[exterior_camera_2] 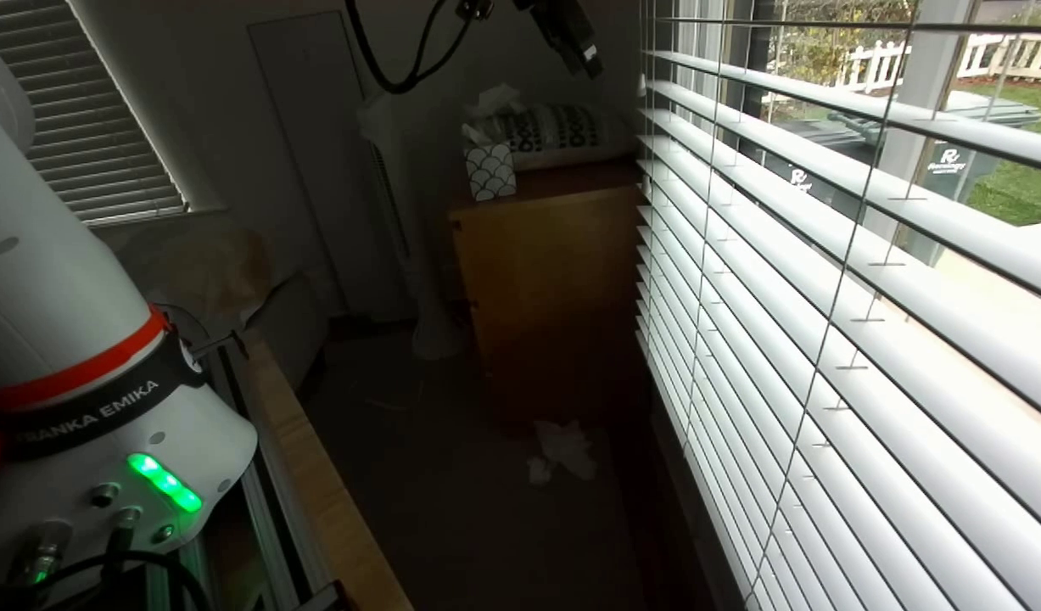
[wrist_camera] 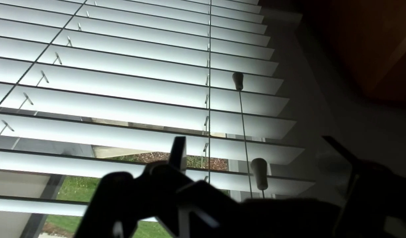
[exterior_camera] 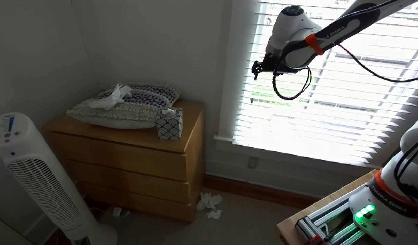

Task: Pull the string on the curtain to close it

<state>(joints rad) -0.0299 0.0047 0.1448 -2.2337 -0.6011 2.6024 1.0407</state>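
The curtain is a wide white slatted blind over the window; it also shows in the other views. Its slats are tilted with daylight between them. In the wrist view a thin string ends in a small pale tassel. A nearer tassel appears between the fingers, its own string running behind the gripper's dark body. My gripper is open, fingers wide apart, touching neither tassel that I can see. In an exterior view the gripper is before the blind's edge, with a dark tassel below.
A wooden dresser stands beside the window, bearing pillows and a tissue box. A white tower fan stands left of it. Crumpled tissues lie on the floor. A black cable loop hangs from the arm near the blind.
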